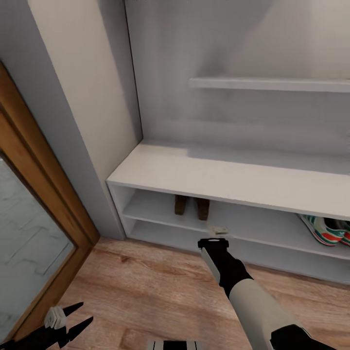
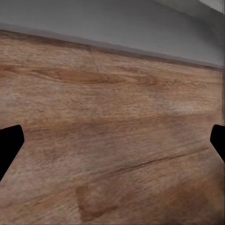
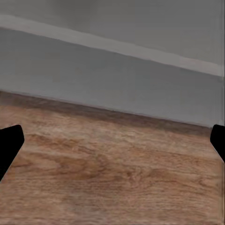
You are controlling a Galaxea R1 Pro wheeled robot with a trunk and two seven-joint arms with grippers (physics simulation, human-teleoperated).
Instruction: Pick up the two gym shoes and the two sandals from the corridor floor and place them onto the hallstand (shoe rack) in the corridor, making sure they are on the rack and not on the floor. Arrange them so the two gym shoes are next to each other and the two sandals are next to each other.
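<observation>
Two sandals (image 1: 192, 206) stand on the hallstand (image 1: 204, 175) shelf; both claws, left (image 1: 73, 323) and right (image 3: 112, 140), released.

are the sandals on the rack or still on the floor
On the rack: both sandals stand side by side on the hallstand's upper open shelf, behind the open right pincer.

Soft, even, dim light; faint shadow lies under the wall shelf (image 1: 272, 83) and inside the hallstand (image 1: 233, 181). All renders look blurry, without glare.

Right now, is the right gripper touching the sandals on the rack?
Apart. The head view shows the right gripper out in front of the hallstand, the sandals set back on its shelf.
</observation>
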